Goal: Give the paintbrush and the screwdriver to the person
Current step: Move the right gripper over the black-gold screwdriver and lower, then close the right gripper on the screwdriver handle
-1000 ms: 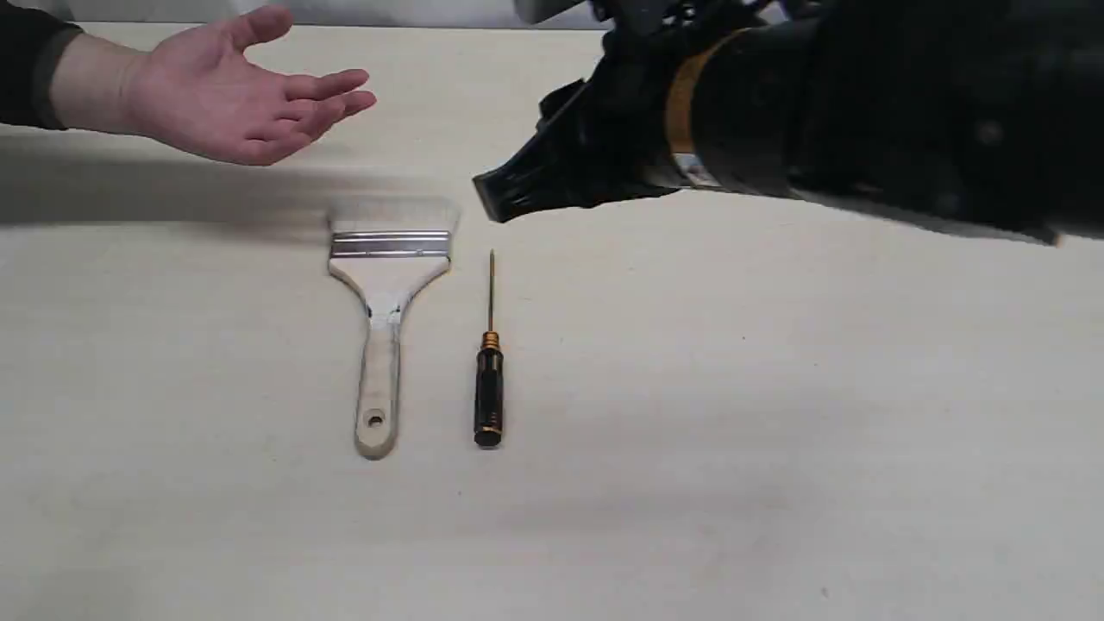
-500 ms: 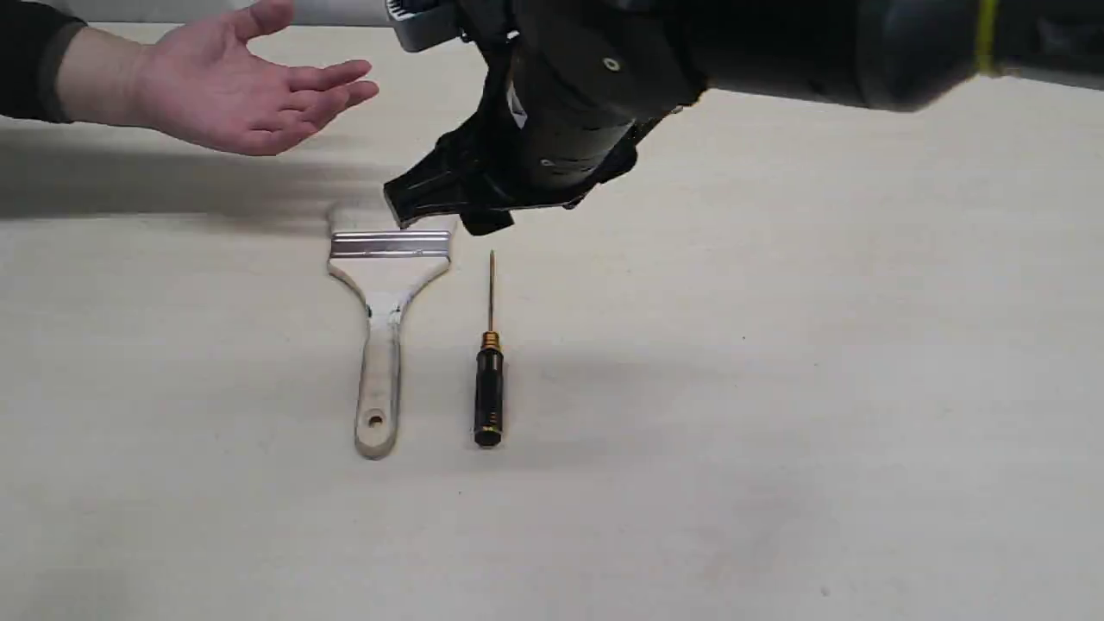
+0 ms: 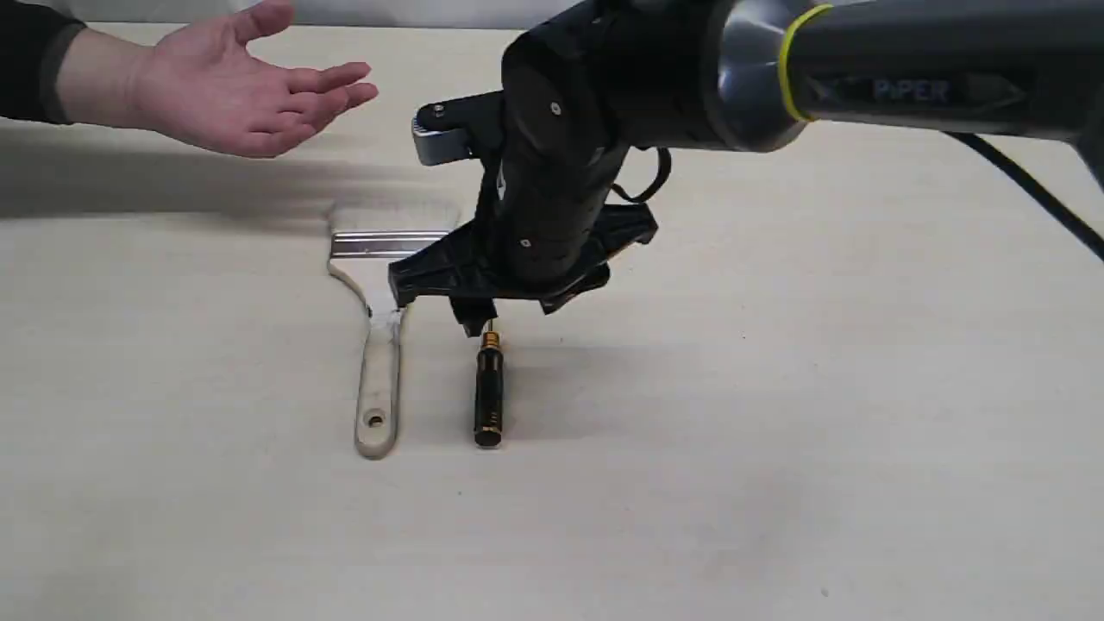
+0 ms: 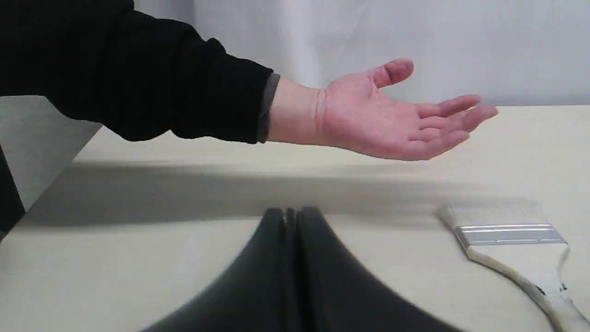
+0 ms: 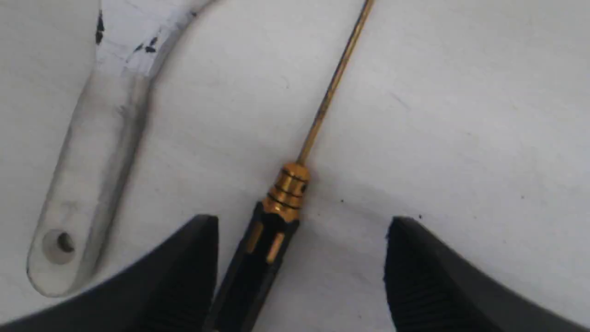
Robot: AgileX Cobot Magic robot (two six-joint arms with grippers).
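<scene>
Table [image 3: 776, 431]: pale, matte, carries both tools. Right arm [image 3: 862, 78]: grey-and-black, reaches in from the right of the exterior view past the middle, wrist bent down over the tools. Person [image 3: 224, 95]: dark sleeve, bare forearm, palm up and fingers loosely spread, held above the far left of the table, well apart from both tools and holding nothing. Paintbrush [image 3: 379, 362]: flat on the table, bristles toward the far edge, handle with its hole toward the camera; bristle end lies near the shadow under the person's hand; the arm's black fitting hides part of the ferrule. Right gripper [image 5: 299, 221]: jaws spread wide, lowered on either side of the top of the screwdriver's handle, gripping nothing; handle sits closer to one finger than the other, contact cannot be told. Left gripper [image 4: 290, 212]: fingers pressed together with nothing between them, high over bare table, paintbrush off to one side. Screwdriver [image 3: 488, 388]: flat on the table, just beside the paintbrush on its right and parallel to it, not touching it, shaft pointing to the far edge.
</scene>
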